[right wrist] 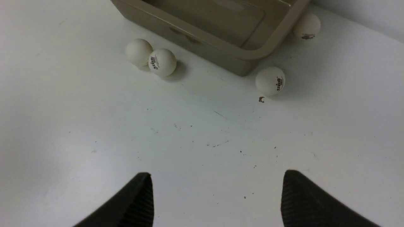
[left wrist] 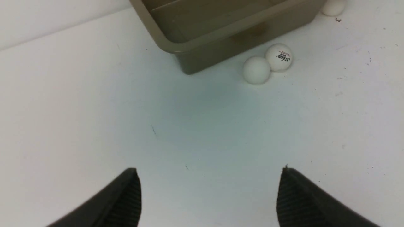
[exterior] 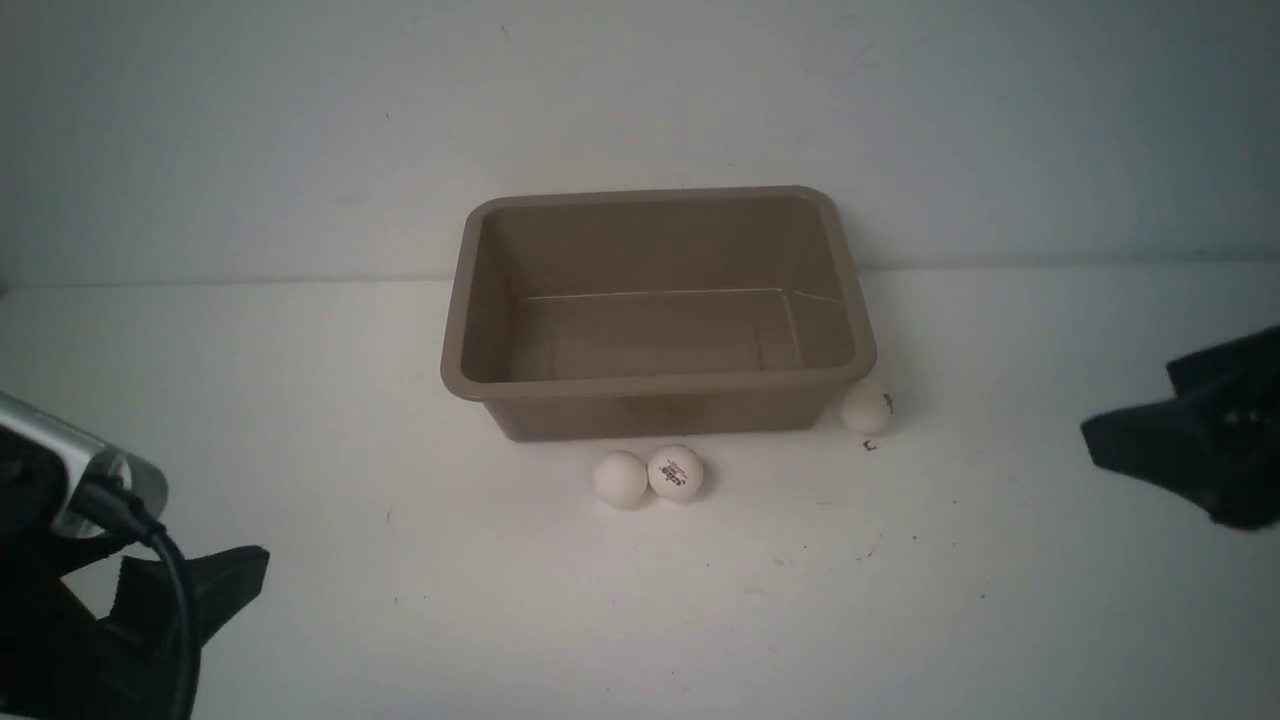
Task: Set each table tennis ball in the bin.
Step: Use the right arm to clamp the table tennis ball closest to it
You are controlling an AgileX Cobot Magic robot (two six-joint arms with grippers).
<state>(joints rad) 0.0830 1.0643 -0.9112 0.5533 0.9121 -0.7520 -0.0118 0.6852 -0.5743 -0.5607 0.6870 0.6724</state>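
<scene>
Beside the bin [exterior: 650, 385], four table tennis balls [right wrist: 162, 62] sit on the tabletop [exterior: 400, 600], two touching; left claw [left wrist: 210, 170] and right claw [right wrist: 217, 174] both spread.

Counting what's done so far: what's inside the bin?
Nothing shows inside the bin; its near wall hides the floor's front strip. Four table tennis balls lie outside it.

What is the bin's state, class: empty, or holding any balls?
Empty, as far as can be seen. In the front view, what shows of the bin's inside is bare, and the balls lie outside it on the table.
</scene>
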